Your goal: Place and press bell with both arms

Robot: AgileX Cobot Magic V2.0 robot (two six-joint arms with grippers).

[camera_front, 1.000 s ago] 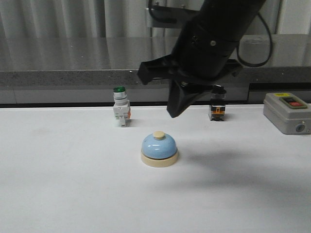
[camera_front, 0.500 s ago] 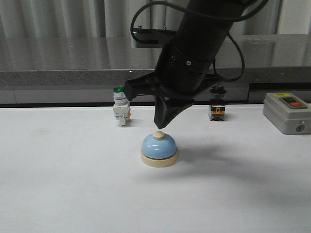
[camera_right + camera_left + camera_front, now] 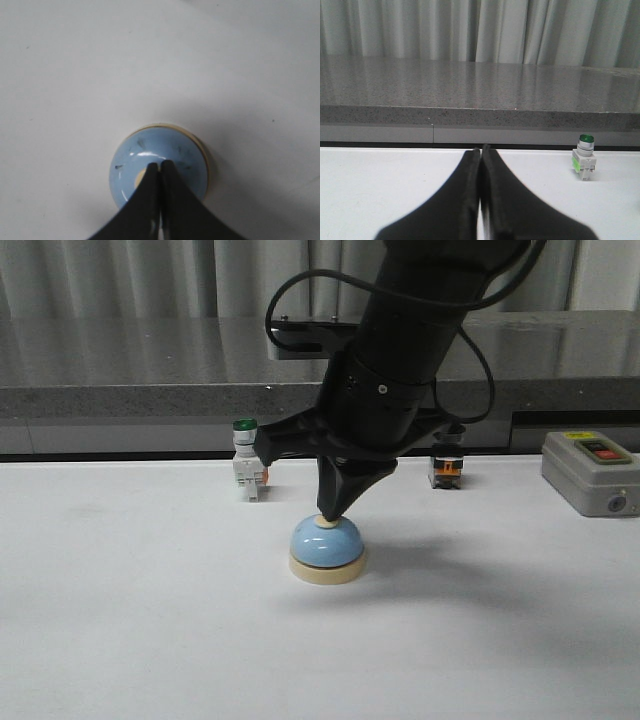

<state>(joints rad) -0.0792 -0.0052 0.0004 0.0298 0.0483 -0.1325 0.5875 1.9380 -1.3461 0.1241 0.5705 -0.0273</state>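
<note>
closed right hand (image 3: pixel 330 512) touches bell (image 3: pixel 327 549) button.

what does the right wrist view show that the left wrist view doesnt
Only the right wrist view shows the small light-blue dome-shaped bell with its cream base, seen from above, with the shut right pincer over its cream button.

Only the left wrist view shows the green-capped white push-button switch, the grey speckled stone ledge and the pale curtain.

Both show a black pincer closed to a point (the left pincer holds nothing) and the white table.
</note>
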